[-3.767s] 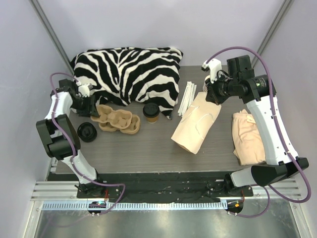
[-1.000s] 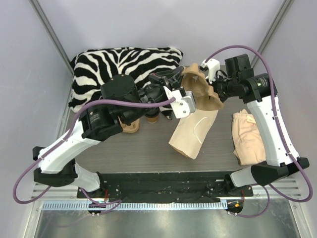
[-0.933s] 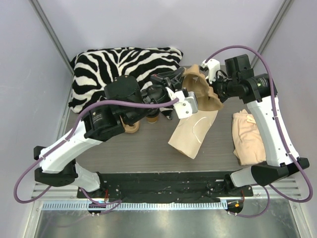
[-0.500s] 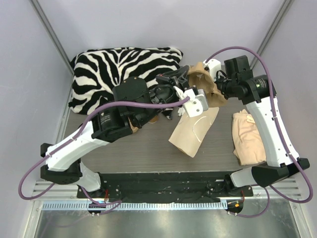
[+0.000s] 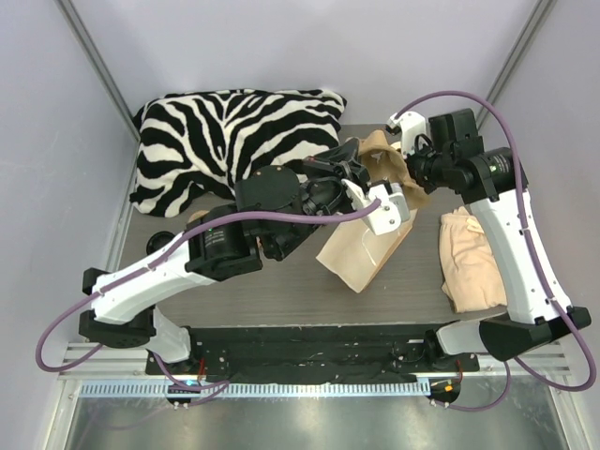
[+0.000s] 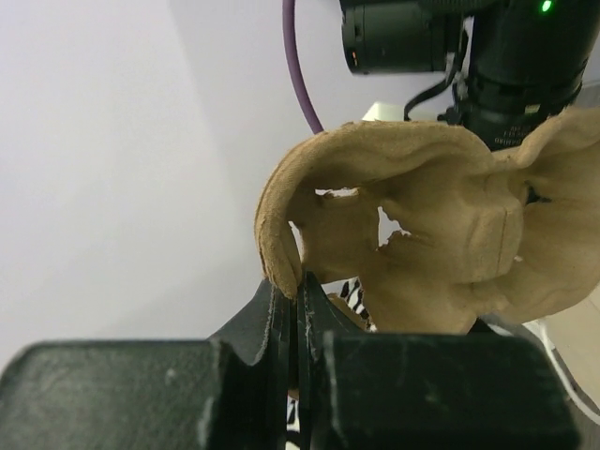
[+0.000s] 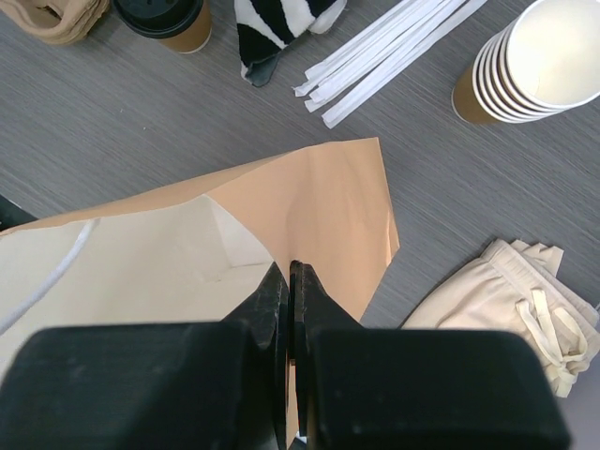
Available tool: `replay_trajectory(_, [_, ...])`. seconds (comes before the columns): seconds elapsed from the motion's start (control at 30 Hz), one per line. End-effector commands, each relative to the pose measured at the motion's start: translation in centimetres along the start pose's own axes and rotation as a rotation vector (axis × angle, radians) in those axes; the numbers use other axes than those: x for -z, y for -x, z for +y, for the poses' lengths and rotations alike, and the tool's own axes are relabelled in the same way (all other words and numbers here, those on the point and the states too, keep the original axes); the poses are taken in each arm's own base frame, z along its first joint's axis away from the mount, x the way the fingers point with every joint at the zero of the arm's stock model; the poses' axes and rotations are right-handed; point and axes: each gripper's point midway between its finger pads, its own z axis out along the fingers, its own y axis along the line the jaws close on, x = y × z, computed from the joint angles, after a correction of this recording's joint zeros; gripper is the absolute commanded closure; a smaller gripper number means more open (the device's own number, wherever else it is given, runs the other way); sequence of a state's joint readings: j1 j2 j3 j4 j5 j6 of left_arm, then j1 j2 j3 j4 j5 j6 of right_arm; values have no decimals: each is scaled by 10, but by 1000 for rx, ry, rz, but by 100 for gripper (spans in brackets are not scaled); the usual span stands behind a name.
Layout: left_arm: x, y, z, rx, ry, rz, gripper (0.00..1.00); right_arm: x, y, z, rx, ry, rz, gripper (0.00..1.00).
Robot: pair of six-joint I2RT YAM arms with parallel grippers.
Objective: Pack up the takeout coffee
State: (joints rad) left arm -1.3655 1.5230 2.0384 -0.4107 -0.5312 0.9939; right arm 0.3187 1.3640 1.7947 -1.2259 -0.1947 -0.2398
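left gripper (image 6: 298,300): pressed together on the rim of a pulp carrier (image 6: 441,234), holding it up in the air.
right gripper (image 7: 291,272): pinching the top edge of the paper bag (image 7: 309,206), keeping the mouth lifted.
change: a few seconds ago one carrier was lying on the table at centre left and the bag was already held up. Now that carrier is hanging at the bag mouth, upper centre-right of the top view. Over the last second the left arm is creeping right with it.
meaning: I'm reading this as carrier going in first, so the coffee is still waiting. Packing is barely started.
coffee (image 7: 173,19): one, lidded, standing on the table at the upper left of the right wrist view, well apart from both grippers. The left arm is hiding it in the top view.
carriers: two, one held and one (image 7: 42,17) still on the table beside the coffee.
bag: one.
lidless cups (image 7: 534,56): one stack, roughly six rims showing.
straws (image 7: 375,56): one loose bundle, about five, exact count unclear.
loose lid (image 5: 159,243): one, peeking out left of the arm.
zebra cloth (image 5: 234,131): one, upper left.
cream cloth (image 5: 469,258): one pile, right side.
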Motion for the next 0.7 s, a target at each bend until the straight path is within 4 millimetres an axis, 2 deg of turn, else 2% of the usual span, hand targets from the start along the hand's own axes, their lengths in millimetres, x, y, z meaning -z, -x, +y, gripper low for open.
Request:
replay_trajectory(0.0, [15, -19, 16, 29, 70, 74, 100, 12, 11, 1, 3, -18, -75, 99])
replay_trajectory(0.17, [20, -48, 17, 7, 70, 143, 100, 12, 11, 3, 11, -9, -81, 99])
replay_trajectory(0.23, [22, -56, 10, -18, 49, 158, 100, 12, 11, 4, 14, -2, -79, 99])
replay_trajectory(0.3, [26, -59, 15, -64, 68, 165, 100, 12, 11, 4, 16, -1, -80, 99])
replay_trajectory(0.33, [25, -65, 8, -91, 56, 179, 100, 11, 11, 3, 15, 0, -78, 99])
replay_trajectory(0.47, [34, -67, 11, -108, 45, 165, 100, 9, 12, 7, 13, 23, -80, 99])
replay_trajectory(0.6, [35, -63, -8, -117, -30, 107, 100, 5, 15, 12, 8, 60, -74, 99])
replay_trajectory(0.67, [33, -62, -24, -131, -75, 88, 100, 3, 17, 16, 8, 86, -70, 99])
